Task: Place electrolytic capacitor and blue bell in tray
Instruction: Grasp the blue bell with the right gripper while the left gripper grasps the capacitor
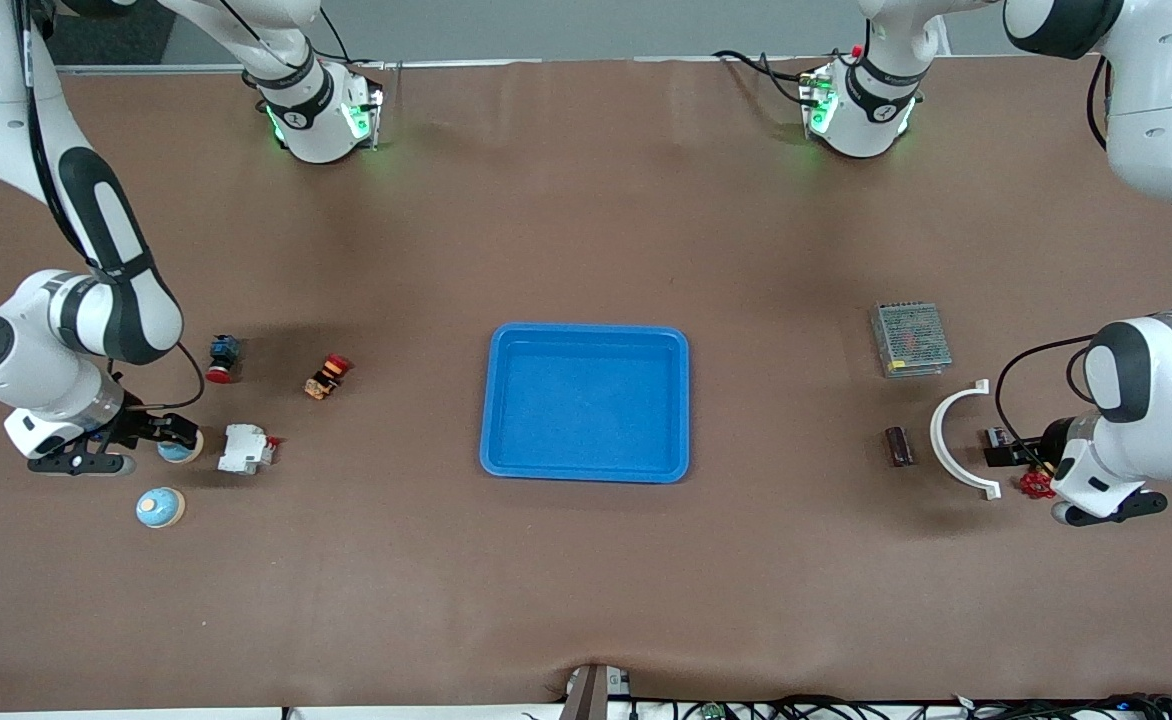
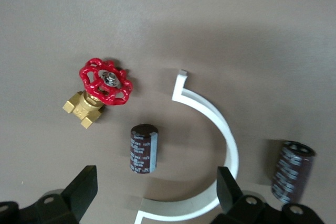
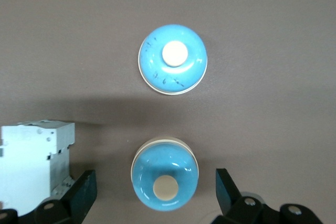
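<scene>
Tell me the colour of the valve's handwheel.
Red: the handwheel sits on a brass-coloured valve body. It shows best in the left wrist view.

A brown, faintly creased covering spreads over the whole table. A grey floor lies past it. Black cables trail along the table's near edge.
</scene>
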Motion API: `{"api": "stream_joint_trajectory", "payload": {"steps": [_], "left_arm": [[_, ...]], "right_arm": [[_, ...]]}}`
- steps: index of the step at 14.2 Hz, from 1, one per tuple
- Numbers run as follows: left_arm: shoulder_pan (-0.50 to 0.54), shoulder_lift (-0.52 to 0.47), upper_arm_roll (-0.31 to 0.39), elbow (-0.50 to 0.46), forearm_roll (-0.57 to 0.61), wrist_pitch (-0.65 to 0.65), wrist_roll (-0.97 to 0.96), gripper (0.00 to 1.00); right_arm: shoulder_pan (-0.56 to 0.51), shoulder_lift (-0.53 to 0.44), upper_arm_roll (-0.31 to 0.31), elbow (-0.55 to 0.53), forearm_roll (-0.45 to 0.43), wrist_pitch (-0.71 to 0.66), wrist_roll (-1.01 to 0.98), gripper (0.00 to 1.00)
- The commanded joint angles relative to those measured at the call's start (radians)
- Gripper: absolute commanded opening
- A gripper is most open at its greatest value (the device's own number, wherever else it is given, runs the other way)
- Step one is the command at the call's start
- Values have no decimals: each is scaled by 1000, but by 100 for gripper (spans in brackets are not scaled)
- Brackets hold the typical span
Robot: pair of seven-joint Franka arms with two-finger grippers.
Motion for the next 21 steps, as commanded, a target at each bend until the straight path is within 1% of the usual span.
{"api": "stream_joint_trajectory", "payload": {"steps": [1, 3, 7, 16, 17, 18, 19, 20, 21], "left_arm": [[11, -12, -3, -56, 9, 48, -11, 100], [23, -13, -3, -86, 9, 85, -11, 100], [34, -10, -4, -104, 10, 125, -10, 100], [33, 19, -3, -147, 10, 212, -11, 100], [33, 22, -3, -149, 9, 214, -11, 100], [34, 25, -3, -149, 10, 217, -11, 100], [34, 27, -3, -150, 9, 225, -11, 100], [33, 30, -3, -155, 10, 232, -11, 100], [33, 33, -3, -155, 10, 237, -11, 100]], "right_arm": [[-20, 25, 14, -7, -4, 48, -3, 100], [-23, 39, 14, -5, -5, 64, -4, 100], [-30, 69, 14, -2, -5, 97, -3, 100], [-35, 82, 14, 1, -2, 108, -3, 100], [-37, 80, 14, -1, -2, 107, -9, 76], [-37, 80, 14, 1, -2, 101, -33, 43], [-40, 80, 14, -1, -2, 98, -39, 7], [-43, 80, 16, 1, -2, 98, -40, 0], [-43, 80, 16, 1, -1, 98, -40, 0]]}}
